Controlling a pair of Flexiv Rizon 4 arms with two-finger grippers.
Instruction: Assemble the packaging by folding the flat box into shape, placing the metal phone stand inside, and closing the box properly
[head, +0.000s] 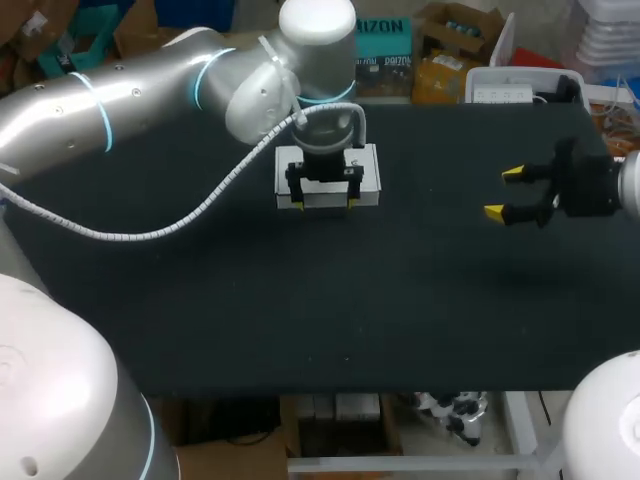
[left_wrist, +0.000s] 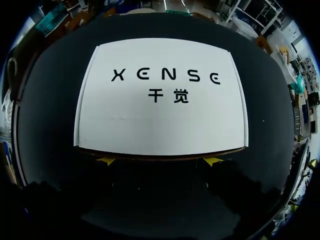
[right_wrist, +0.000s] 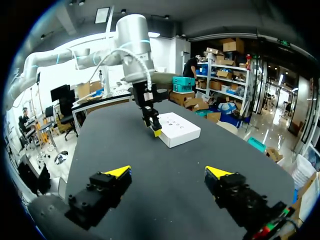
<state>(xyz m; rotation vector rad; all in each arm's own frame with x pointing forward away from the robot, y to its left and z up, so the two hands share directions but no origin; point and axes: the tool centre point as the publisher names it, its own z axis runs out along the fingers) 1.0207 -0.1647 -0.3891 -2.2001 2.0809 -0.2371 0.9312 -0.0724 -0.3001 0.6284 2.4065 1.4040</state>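
Note:
A white box (head: 370, 175) with dark print on its lid lies closed and flat on the black table, at the back middle. My left gripper (head: 324, 203) hangs straight over the box's near edge, open, with one yellow tip at each side of that edge. In the left wrist view the box (left_wrist: 160, 100) fills the space ahead of the left gripper (left_wrist: 160, 161), whose fingertips (left_wrist: 106, 160) just show past the box's edge. My right gripper (head: 503, 192) hovers open over the table to the right, holding nothing. From there the box (right_wrist: 179, 129) lies well ahead of the right gripper (right_wrist: 168, 172). No phone stand is visible.
The black table top (head: 300, 320) spreads wide in front of the box and between the two grippers. Its front edge runs along the near side. My left arm (head: 130, 95) with its white cable crosses the back left part.

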